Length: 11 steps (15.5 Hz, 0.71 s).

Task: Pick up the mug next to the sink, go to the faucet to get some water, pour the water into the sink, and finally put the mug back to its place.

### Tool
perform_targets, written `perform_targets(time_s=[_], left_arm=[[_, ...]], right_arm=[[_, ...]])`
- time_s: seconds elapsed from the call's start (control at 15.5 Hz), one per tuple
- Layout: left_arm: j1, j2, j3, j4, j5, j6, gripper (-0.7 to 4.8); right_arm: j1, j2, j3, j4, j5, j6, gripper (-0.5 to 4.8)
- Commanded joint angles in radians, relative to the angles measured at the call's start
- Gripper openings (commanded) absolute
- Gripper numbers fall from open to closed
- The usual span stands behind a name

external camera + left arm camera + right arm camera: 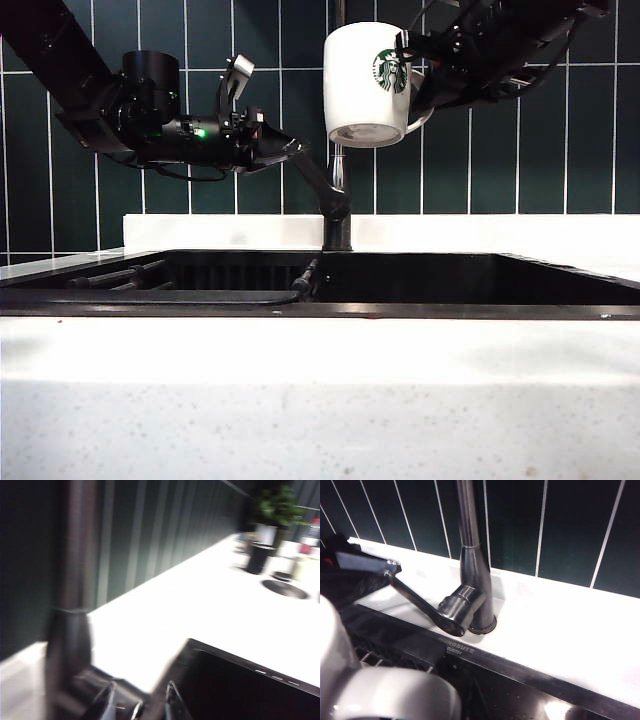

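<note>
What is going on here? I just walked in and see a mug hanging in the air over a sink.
The right gripper holds the mug upright, high above the sink, in front of the faucet pipe. The left gripper, jaws open, is at the faucet's lever handle, apparently about to work it. No water is visible.

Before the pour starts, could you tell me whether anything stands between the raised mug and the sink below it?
Nothing. The right gripper holds the mug high above the sink, in front of the faucet's pipe, whose lever the open left gripper is reaching. The basin to the right looks clear.
</note>
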Motion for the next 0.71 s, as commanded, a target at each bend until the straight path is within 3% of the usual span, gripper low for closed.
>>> perform_targets(time_s=[0.06,0.71], left_arm=[[-0.008,-0.01,0.005,0.001,0.096,-0.028,1.22],[-0.007,-0.009,0.005,-0.006,0.07,-0.027,1.22]], right_arm=[[0.015,-0.012,0.016,0.066,-0.043,0.018,-0.01],[0.027,0.082,0.072,0.112,-0.052,0.018,-0.01]])
